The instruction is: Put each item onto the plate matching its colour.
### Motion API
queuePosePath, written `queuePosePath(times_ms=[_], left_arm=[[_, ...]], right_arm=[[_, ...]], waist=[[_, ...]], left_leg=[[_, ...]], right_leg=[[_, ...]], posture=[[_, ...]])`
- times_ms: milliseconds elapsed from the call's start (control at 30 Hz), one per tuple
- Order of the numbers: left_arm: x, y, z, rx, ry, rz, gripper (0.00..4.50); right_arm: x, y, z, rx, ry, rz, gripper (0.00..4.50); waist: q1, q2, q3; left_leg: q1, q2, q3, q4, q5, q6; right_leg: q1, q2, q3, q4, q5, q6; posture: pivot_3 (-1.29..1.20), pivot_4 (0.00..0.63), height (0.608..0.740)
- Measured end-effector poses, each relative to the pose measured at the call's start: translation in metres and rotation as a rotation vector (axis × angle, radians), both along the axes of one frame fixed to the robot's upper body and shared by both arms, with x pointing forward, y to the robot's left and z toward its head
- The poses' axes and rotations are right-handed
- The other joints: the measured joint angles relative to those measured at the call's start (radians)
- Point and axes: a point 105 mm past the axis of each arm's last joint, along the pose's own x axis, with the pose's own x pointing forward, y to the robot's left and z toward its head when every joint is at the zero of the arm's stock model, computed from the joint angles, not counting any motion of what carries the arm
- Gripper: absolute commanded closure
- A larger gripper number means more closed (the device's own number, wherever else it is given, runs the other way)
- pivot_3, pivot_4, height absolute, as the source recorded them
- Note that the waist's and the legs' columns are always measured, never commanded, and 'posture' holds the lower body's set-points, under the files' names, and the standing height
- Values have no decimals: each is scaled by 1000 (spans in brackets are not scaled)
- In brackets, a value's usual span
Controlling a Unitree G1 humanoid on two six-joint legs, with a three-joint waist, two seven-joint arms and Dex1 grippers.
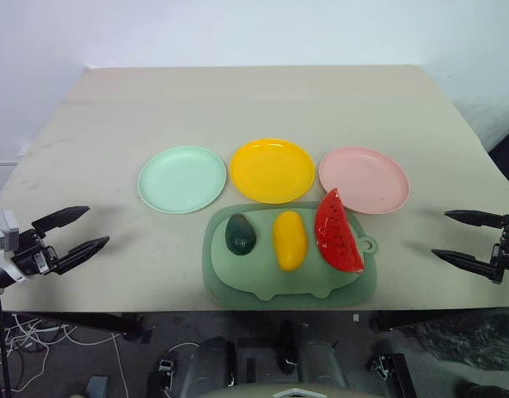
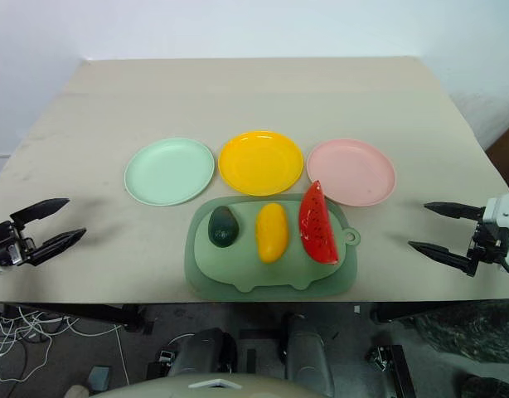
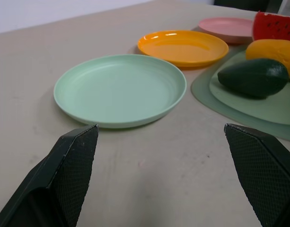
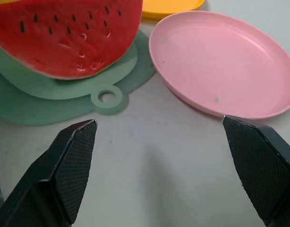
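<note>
Counter: beige counter (image 1: pixel 238 99) against a white wall, carrying three plates and a board of toy food.
Green plate: mint green plate (image 1: pixel 181 179) stands at 9 o'clock of the yellow plate, just beside it, nothing on it.
Yellow plate: yellow plate (image 1: pixel 272 170) sits in the middle of the row, bare.
Pink plate: pink plate (image 1: pixel 364 180) lies at 3 o'clock of the yellow plate, just beside it, bare.
Board: pale green board (image 1: pixel 238 278) lies at 6 o'clock of the plates, its far edge close under the yellow plate; a small ring tab sticks out at its 3 o'clock side.
Avocado: dark green avocado (image 1: pixel 240 234) rests on the board at its 9 o'clock end, at 6 o'clock of the gap between green and yellow plates.
Mango: yellow mango (image 1: pixel 289 240) lies in the middle of the board, long axis pointing from 12 to 6 o'clock, between avocado and watermelon.
Watermelon: red watermelon (image 1: pixel 337 231) wedge with black seeds stands on the board's 3 o'clock end, its tip near the pink plate's rim.
Left pincer: left pincer (image 1: pixel 75 232) hovers at 9 o'clock of the board, well apart from it, fingers spread wide, holding nothing.
Right pincer: right pincer (image 1: pixel 455 235) hovers at 3 o'clock of the board, well apart, fingers spread wide, holding nothing.
</note>
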Motion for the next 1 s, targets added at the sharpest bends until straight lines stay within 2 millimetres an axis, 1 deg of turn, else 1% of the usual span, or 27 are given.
queuePosePath(times_ms=[100, 233, 433, 600, 733, 833, 900, 1000], left_arm=[[1, -4, -1, -9, -9, -4, 23], [1, -6, -8, -37, -4, 12, 23], [1, -6, -5, -29, -9, -1, 23], [-1, -3, -3, -10, -2, -18, 23], [-5, -3, -5, 3, -2, -27, 23], [-11, -3, -9, 17, 16, -31, 23], [-15, -8, -9, 34, 12, -46, 23], [-24, -21, -15, 56, 12, -80, 23]], right_arm=[[0, -3, -1, 3, 0, -6, 0], [-5, -8, -3, 6, 3, -8, 0], [-17, -19, 8, -13, 2, -11, 0], [-23, -20, 3, -4, 32, -4, 0], [-20, -17, 5, 0, 32, 4, 0], [-15, -11, 12, -1, 14, 19, 0], [-11, -9, 16, 0, 2, 20, 0], [-6, -1, 21, 3, -14, 26, 0]], waist=[[0, 0, 0], [1, 0, 0], [0, 0, 0], [0, 0, 0], [0, 0, 0], [-1, 0, 0], [0, 0, 0], [2, 1, 0]], left_leg=[[0, 0, 0, 0, 0, 0], [0, 0, 1, 0, 0, 0], [0, 0, 0, 0, 0, 0], [0, 0, 0, 0, 0, 0], [0, 0, 0, 0, 0, 0], [0, 1, -1, 0, 0, 0], [0, 1, -1, 0, 0, 0], [0, 0, -1, 0, 0, 0]], right_leg=[[0, 0, 0, 0, 0, 0], [0, 0, 0, 0, 0, 0], [0, 0, 0, 0, 0, 0], [0, 1, 0, 0, 0, 0], [0, 0, 0, 0, 0, 0], [0, 1, 1, 0, 0, 0], [0, 0, 1, 0, 0, 0], [0, 0, 1, 0, 0, 0]], posture=[[0, 150, 733], [0, 150, 733], [0, 150, 733], [0, 150, 733], [0, 150, 733], [0, 150, 733], [0, 150, 733], [0, 150, 733]])
